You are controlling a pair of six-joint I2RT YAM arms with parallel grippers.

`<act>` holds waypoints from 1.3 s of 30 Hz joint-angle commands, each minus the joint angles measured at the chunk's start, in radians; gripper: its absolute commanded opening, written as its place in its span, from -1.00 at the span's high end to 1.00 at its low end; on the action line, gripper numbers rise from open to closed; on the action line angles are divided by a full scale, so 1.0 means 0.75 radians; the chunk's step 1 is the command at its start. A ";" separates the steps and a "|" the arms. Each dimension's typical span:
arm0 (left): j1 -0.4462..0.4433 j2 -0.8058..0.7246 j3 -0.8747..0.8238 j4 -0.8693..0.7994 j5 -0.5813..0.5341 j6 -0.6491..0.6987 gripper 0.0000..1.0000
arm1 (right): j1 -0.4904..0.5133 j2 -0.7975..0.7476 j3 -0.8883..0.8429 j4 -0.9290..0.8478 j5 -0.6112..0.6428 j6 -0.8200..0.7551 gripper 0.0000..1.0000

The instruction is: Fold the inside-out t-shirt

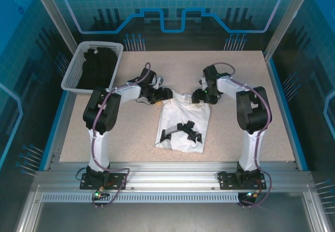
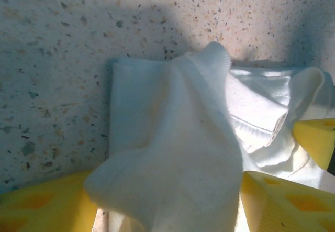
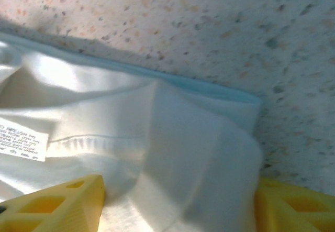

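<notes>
Left gripper [image 2: 167, 179]: its yellow plastic fingers [image 2: 42, 206], wedge-shaped with moulded recesses, stand wide apart. A soft rounded hump of white cloth rises between them and brushes both, but is not pinched flat. Right gripper [image 3: 178, 185]: its yellow fingers [image 3: 57, 206] are likewise spread, straddling a smooth doubled layer of the same cloth.

The shirt [image 1: 183, 122] lies at the table's centre, folded into a rough upright rectangle. It is wrinkled, with angular black print [image 1: 183, 130] across its lower half. In the top view the left gripper [image 1: 159, 93] sits at the shirt's 11 o'clock corner and the right gripper [image 1: 201, 96] at its 1 o'clock corner, both on the far edge.

Left wrist view: ribbed hem folds curl at 3 o'clock. Right wrist view: a small printed label [image 3: 21, 145] at 9 o'clock, beside a stitched seam.

The table [image 1: 251, 148] is beige and speckled like stone. At its 10 o'clock corner stands a white slotted basket [image 1: 72, 77] holding a crumpled black garment [image 1: 97, 67].
</notes>
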 commanded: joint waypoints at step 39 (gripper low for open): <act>0.178 -0.113 0.632 0.116 0.196 -0.123 1.00 | -0.103 -0.227 0.552 0.351 -0.274 -0.036 1.00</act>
